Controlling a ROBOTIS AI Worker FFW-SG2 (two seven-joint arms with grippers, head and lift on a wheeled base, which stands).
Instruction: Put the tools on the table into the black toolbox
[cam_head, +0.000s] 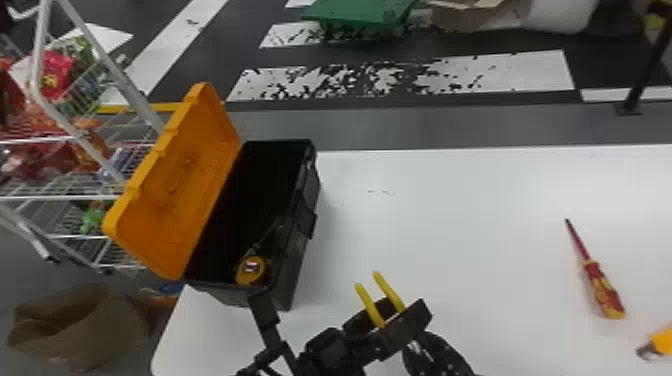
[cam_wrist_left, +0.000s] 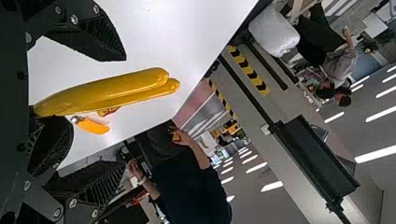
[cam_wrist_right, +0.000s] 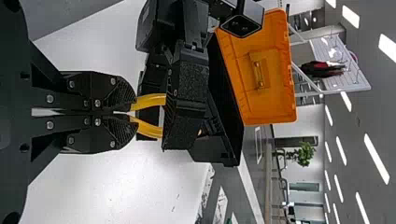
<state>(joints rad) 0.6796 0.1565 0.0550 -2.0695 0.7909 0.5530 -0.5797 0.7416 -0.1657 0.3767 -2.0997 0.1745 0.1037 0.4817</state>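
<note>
The right gripper (cam_wrist_right: 134, 113) has its jaws clenched on the yellow-handled pliers (cam_wrist_left: 107, 88) near the black toolbox (cam_head: 297, 272), but the left gripper (cam_wrist_left: 128, 112) spreads loosely around them, so releasing too early could drop them onto the tabletop (cam_head: 450, 215).

You have, left of centre: black plastic toolbox (cam_head: 296, 265), orange lid (cam_head: 185, 175) open, round yellow tape measure (cam_head: 250, 270) inside; right: red-and-yellow screwdriver (cam_head: 603, 290).

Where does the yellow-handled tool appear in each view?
Head view: yellow-handled tool low, slightly right of centre.
Left wrist view: the tool in the left half, around mid-height.
Right wrist view: the tool left of centre, around mid-height.
Shared landmark: the white table.
</note>
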